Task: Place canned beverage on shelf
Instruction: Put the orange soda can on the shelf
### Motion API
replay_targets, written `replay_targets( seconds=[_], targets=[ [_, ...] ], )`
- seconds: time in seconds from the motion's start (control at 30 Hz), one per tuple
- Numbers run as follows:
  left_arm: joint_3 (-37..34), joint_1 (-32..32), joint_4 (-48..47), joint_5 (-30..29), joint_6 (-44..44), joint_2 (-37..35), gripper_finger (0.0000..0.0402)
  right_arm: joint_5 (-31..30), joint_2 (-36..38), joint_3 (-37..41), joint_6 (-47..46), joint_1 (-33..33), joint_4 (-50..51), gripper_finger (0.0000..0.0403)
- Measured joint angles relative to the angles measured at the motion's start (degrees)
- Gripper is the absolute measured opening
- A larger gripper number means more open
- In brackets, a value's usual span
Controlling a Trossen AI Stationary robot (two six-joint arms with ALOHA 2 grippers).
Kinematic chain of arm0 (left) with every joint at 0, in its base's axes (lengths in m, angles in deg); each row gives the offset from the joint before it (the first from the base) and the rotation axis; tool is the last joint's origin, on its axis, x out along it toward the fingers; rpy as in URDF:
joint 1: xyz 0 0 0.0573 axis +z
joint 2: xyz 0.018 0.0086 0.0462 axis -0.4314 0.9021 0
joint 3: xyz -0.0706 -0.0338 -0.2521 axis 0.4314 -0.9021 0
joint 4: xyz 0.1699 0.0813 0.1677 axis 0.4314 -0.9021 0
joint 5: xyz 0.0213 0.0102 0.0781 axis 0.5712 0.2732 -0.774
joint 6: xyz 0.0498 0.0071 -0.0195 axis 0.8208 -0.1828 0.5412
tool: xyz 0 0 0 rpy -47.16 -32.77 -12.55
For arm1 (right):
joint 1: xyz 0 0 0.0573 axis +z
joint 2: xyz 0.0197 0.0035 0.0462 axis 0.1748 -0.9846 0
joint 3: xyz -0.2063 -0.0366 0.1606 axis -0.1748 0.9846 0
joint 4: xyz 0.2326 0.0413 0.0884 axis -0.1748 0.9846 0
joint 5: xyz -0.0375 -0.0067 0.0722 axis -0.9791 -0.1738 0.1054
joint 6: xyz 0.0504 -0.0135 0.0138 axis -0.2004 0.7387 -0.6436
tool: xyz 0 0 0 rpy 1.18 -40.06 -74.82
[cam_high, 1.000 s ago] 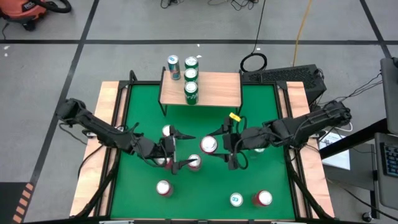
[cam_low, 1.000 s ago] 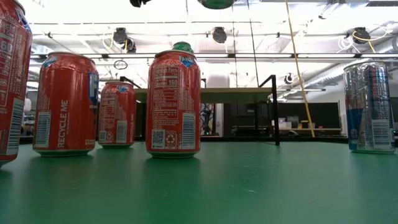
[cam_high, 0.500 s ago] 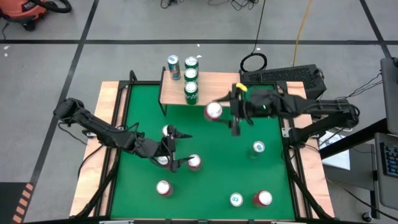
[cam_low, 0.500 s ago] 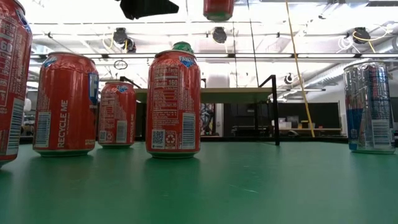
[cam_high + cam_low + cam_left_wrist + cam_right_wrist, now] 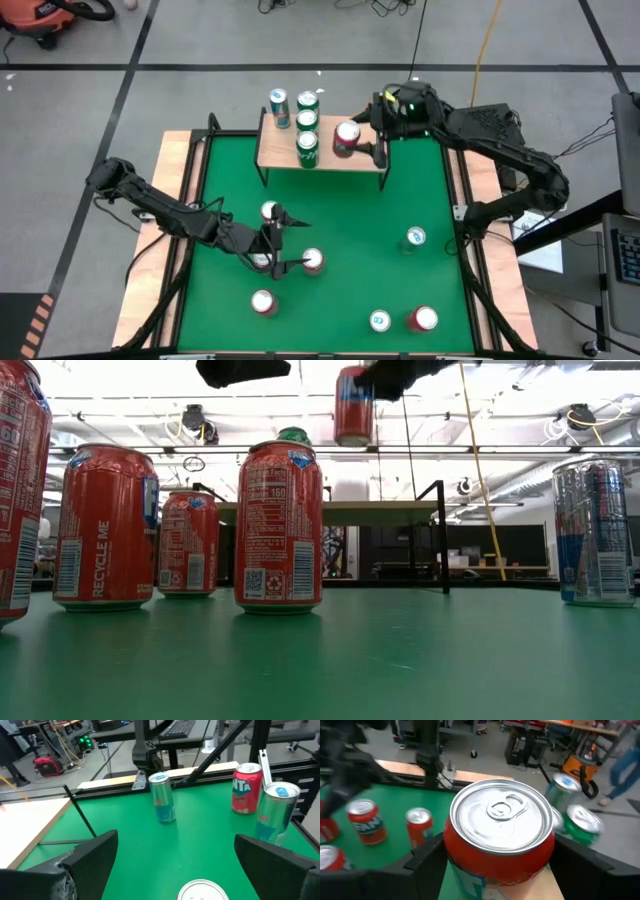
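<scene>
The shelf (image 5: 350, 158), a wooden top on black legs, stands at the table's far edge and carries several cans (image 5: 307, 146) on its left half. My right gripper (image 5: 362, 138) hangs above the shelf's middle, shut on an upright red can (image 5: 345, 133), which the low view shows high above the shelf top (image 5: 353, 405). My left gripper (image 5: 287, 240) stands open well above the table's middle. A red can (image 5: 313, 260) stands below its near fingertip, and that can's top (image 5: 200, 891) shows between the fingers (image 5: 95, 855). My right gripper pinches the red can's side wall (image 5: 457, 857), just under the top rim, between its two fingers (image 5: 427, 862). The fingers come nearly level from the table's right side. The can is upright, top up, lifted clear of the shelf.
Loose cans stand on the green table: a silver-blue one (image 5: 415, 237) at right, red (image 5: 425, 318) and silver-blue ones near the front edge, a red one (image 5: 264, 302) at front left, another (image 5: 268, 210) below my left gripper. The shelf's right half (image 5: 370, 165) is bare wood.
My right gripper has swung with the red can from over the table's middle toward the far edge, and now hangs over the shelf. The can has stayed upright and lifted. A silver-blue can that the arm covered now shows at right.
</scene>
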Motion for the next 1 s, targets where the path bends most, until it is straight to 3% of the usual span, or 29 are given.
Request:
replay_targets(
  seconds=[0.27,0.53,1.0],
  targets=[
    [0.0,1.41,-0.51,0.0,-0.07,0.02,0.04,11.24,-7.05,0.0,0.65,-11.89,-5.4,0.0288],
    [0.0,3.41,-0.46,-0.02,-2.03,0.04,0.04,19.63,-13.92,0.0,1.84,-19.18,-10.79,0.0289],
    [-0.02,7.98,0.19,0.43,-3.04,0.04,0.04,20.39,-16.97,-1.0,2.13,-21.28,-15.38,0.029]
  ],
)
